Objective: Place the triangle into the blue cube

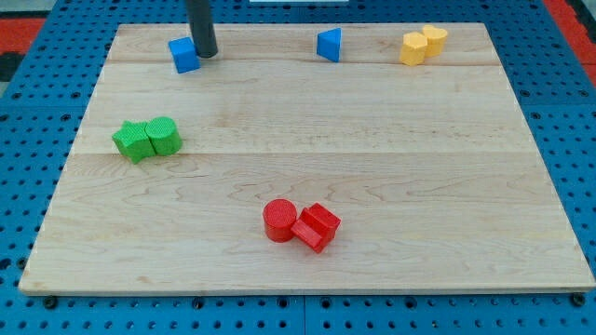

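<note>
Touching blue cube [184, 55]: my tip [207, 54], bare rod, no jaws; blue triangle [329, 45] well apart.

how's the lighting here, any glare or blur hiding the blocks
Camera view: even, soft light, only faint shadows under the blocks; no glare on the board. All is in focus: blue cube, blue triangle, my tip at the cube's right. The board looks narrower toward the view's top from perspective.
</note>
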